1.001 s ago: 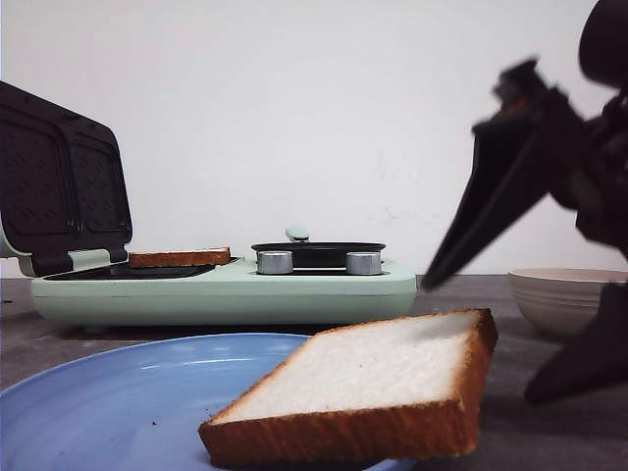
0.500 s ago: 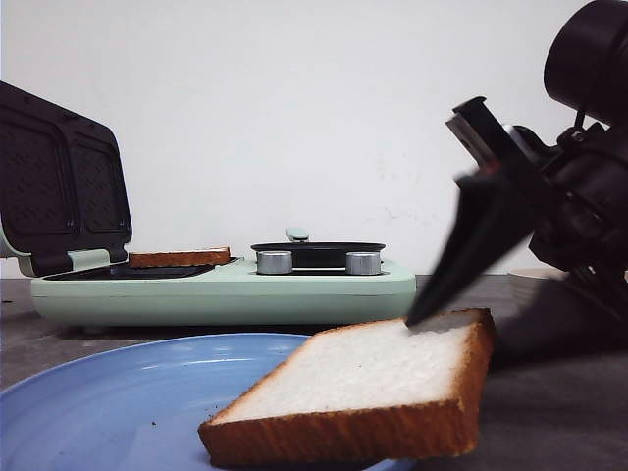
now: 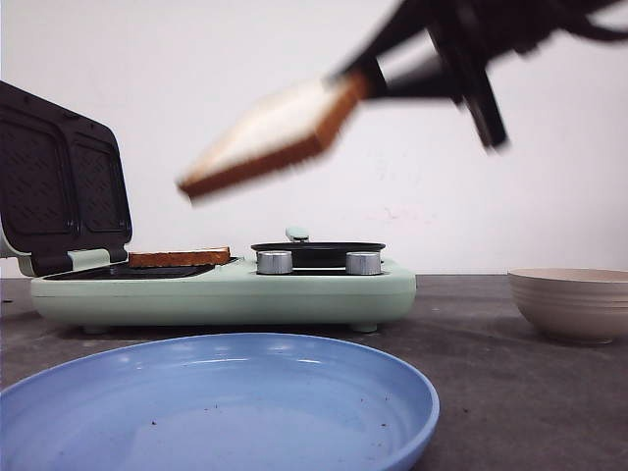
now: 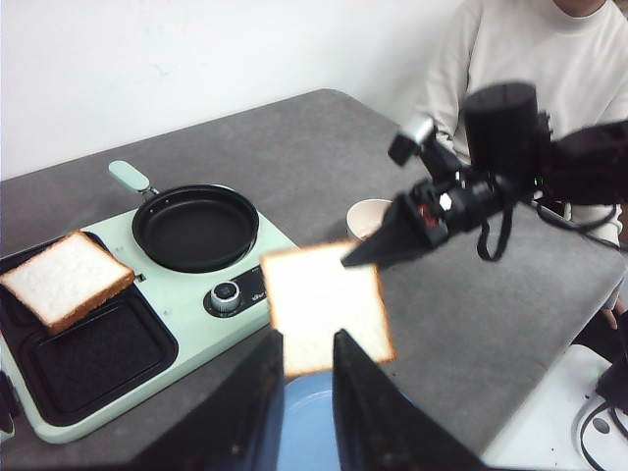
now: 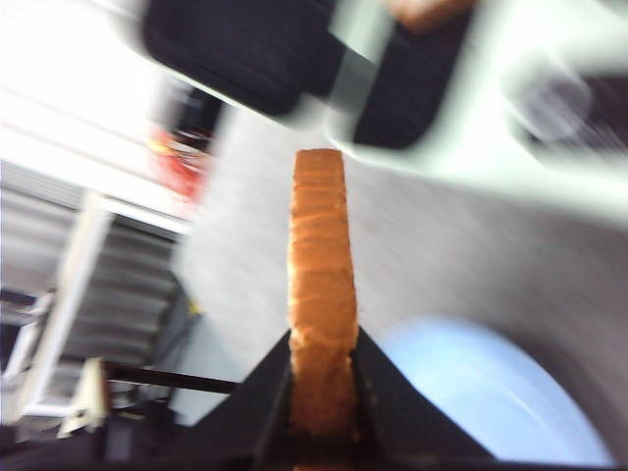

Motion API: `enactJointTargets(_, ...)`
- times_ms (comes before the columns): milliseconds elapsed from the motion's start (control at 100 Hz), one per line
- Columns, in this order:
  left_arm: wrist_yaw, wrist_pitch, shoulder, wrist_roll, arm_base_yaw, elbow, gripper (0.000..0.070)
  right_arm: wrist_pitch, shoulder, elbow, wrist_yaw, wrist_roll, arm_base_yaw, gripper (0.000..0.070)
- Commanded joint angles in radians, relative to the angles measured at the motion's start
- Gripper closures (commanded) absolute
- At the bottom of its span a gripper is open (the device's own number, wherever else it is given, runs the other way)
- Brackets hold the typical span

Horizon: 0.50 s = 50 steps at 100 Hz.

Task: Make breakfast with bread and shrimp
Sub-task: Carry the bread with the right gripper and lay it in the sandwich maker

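My right gripper (image 3: 368, 74) is shut on one edge of a bread slice (image 3: 270, 137) and holds it tilted, high above the table; both are motion-blurred. In the left wrist view the slice (image 4: 324, 304) hangs over the blue plate (image 4: 309, 432) from the right gripper (image 4: 358, 260). In the right wrist view the crust (image 5: 321, 285) sits clamped between the fingers of that gripper (image 5: 322, 343). A second slice (image 3: 179, 258) lies on the sandwich maker's grill plate, also in the left wrist view (image 4: 64, 278). My left gripper (image 4: 306, 343) is open and empty, high above the plate. No shrimp shows.
The mint-green sandwich maker (image 3: 226, 289) stands behind the plate (image 3: 294, 392), lid open at the left, with a black pan (image 3: 319, 253) on its right half. A beige bowl (image 3: 574, 299) stands at the right. A person (image 4: 549, 49) sits beyond the table.
My right gripper came down onto the slice on the blue plate, shut on its edge and lifted it up and to the left. The plate now holds nothing.
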Motion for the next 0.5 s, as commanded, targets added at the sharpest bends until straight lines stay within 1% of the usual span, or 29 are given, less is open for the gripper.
enactJointTargets(0, -0.004, 0.019, 0.006, 0.005, -0.007, 0.018, 0.0696, 0.005, 0.053, 0.07, -0.051, 0.01, 0.007, 0.07)
enactJointTargets(70, -0.004, 0.034, 0.006, 0.005, -0.007, 0.018, 0.0696, -0.029, 0.117, 0.149, -0.108, 0.008, 0.007, 0.07)
enactJointTargets(130, -0.004, 0.043, 0.006, 0.005, -0.007, 0.018, 0.0696, -0.071, 0.18, 0.222, -0.141, -0.01, 0.007, 0.07)
enactJointTargets(220, -0.004, 0.056, 0.006, 0.005, -0.007, 0.018, 0.0696, -0.147, 0.287, 0.34, -0.155, -0.049, 0.011, 0.07)
enactJointTargets(360, -0.004, 0.061, 0.005, 0.006, -0.007, 0.018, 0.0696, -0.264, 0.465, 0.543, -0.2, -0.112, 0.011, 0.07)
enactJointTargets(490, -0.004, 0.061, 0.005, 0.006, -0.007, 0.018, 0.0696, -0.346, 0.623, 0.742, -0.223, -0.14, 0.011, 0.07)
